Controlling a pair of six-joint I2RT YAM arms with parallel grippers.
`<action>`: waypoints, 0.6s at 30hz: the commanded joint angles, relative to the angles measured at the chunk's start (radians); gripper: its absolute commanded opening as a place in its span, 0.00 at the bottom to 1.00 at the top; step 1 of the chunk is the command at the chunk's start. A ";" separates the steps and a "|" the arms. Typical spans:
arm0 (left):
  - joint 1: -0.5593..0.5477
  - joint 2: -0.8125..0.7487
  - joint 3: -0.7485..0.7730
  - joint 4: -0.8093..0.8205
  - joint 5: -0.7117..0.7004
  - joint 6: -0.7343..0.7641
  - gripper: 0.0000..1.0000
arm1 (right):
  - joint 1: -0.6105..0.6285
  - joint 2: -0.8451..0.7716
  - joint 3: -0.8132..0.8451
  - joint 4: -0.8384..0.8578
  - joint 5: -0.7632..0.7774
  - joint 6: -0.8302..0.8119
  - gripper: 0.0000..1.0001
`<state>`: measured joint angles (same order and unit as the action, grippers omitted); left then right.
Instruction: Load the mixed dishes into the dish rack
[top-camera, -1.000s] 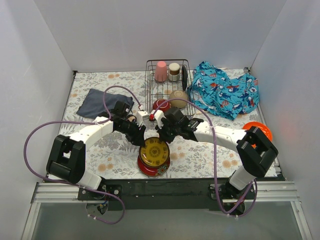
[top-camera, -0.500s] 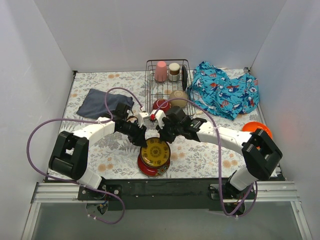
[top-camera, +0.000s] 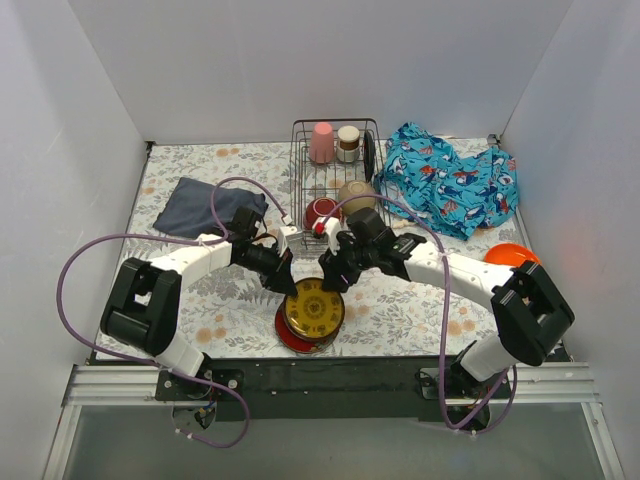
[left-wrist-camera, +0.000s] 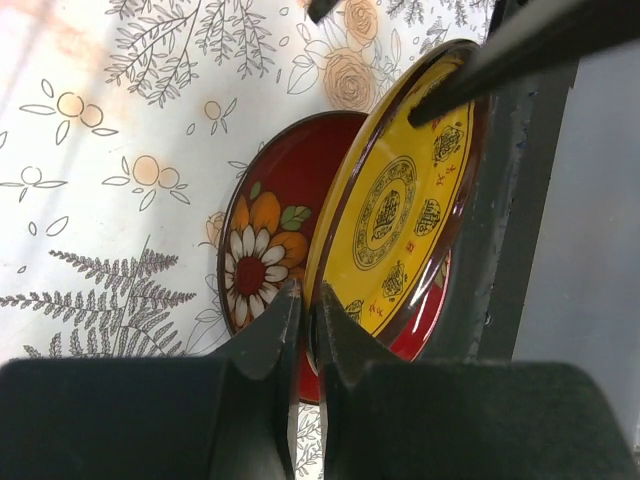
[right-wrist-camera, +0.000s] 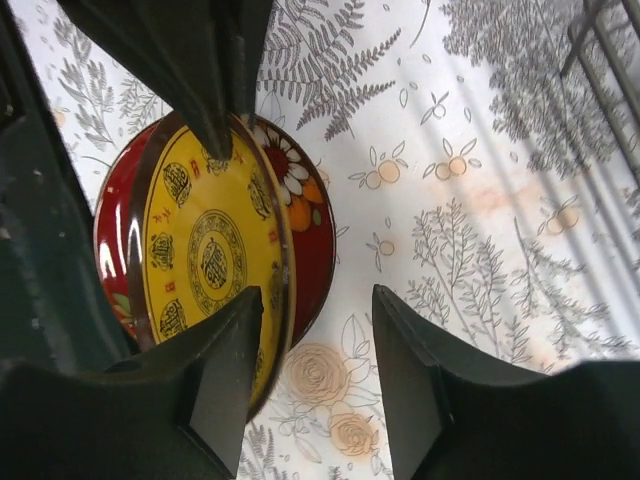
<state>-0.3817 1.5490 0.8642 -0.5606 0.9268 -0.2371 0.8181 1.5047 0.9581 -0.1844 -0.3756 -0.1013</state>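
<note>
A yellow-brown plate stands tilted over a dark red flowered plate near the table's front edge. My left gripper is shut on the yellow plate's rim; in the left wrist view its gripper pinches the edge of the yellow plate above the red plate. My right gripper is open at the opposite rim; in the right wrist view that gripper has the edge of the yellow plate just inside its left finger. The dish rack holds a pink cup, metallic cup, tan bowl and dark red bowl.
A blue patterned cloth lies right of the rack. A dark navy cloth lies at the left. An orange plate sits by the right arm's elbow. White walls enclose three sides.
My left gripper has closed on the yellow plate's rim. My right gripper has opened off the opposite rim. Both arms shifted slightly to the right.
</note>
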 joint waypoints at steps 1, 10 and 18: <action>0.004 -0.064 0.016 0.014 0.072 0.013 0.00 | -0.072 0.012 -0.024 0.005 -0.211 0.074 0.57; 0.007 -0.072 0.012 0.105 0.032 -0.082 0.00 | -0.120 0.054 -0.018 0.046 -0.437 0.146 0.40; 0.035 -0.086 0.035 0.143 -0.078 -0.169 0.20 | -0.158 0.032 0.019 0.020 -0.405 0.183 0.01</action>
<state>-0.3744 1.5139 0.8654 -0.4820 0.9363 -0.3687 0.6724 1.5665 0.9367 -0.1589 -0.6819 0.0536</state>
